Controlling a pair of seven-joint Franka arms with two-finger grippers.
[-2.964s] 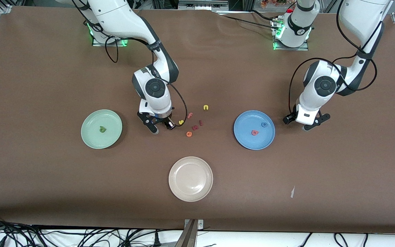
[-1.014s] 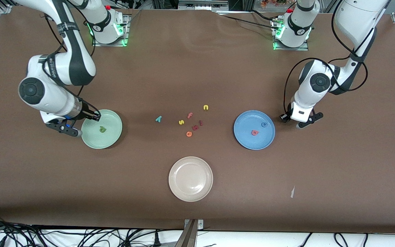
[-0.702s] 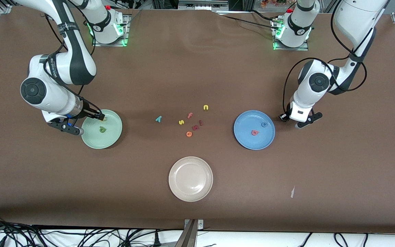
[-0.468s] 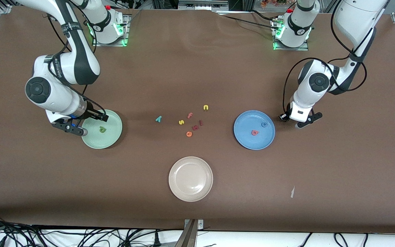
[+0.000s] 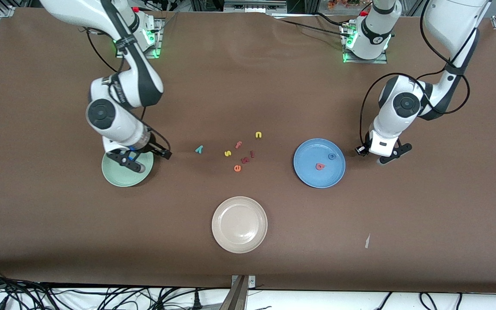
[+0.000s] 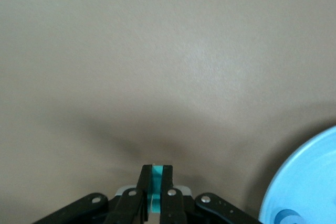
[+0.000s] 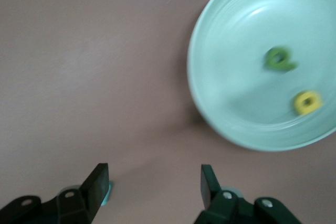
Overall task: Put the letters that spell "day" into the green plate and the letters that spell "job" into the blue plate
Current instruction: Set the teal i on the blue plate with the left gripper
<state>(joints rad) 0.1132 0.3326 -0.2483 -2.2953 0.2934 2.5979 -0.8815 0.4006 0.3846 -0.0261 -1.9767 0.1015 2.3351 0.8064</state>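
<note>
Since approx. a sec. earlier the right gripper (image 5: 147, 158) had swung from the green plate's (image 5: 116, 180) rim at the right arm's end to over its rim toward the table's centre. Its fingers (image 7: 98, 183) stood spread wide w/ nothing between them. The yellow rounded letter (image 7: 306, 102) it had carried now lay flat in the plate beside the dark green rounded letter (image 7: 280, 59). Both were blurred, so which way they pointed could not be told.

The left gripper (image 5: 377, 157) had barely shifted. It hung over bare table just beside the blue plate (image 5: 312, 177), toward the left arm's end. Its fingers (image 6: 167, 182) were clamped on the slim teal j (image 6: 155, 192), whose long axis ran along the fingers; the hook was hidden.

The blue o (image 5: 331, 156) and salmon b (image 5: 319, 166) lay unmoved in the blue plate, the b nearer the camera. The teal y (image 5: 199, 149) lay flat on the table between the plates, unmoved. It sat at the right-arm edge of the loose letters, incl. the yellow s (image 5: 227, 153) and orange e (image 5: 237, 168), and was too small to read its heading. The beige plate (image 5: 224, 234) sat nearest the camera.
</note>
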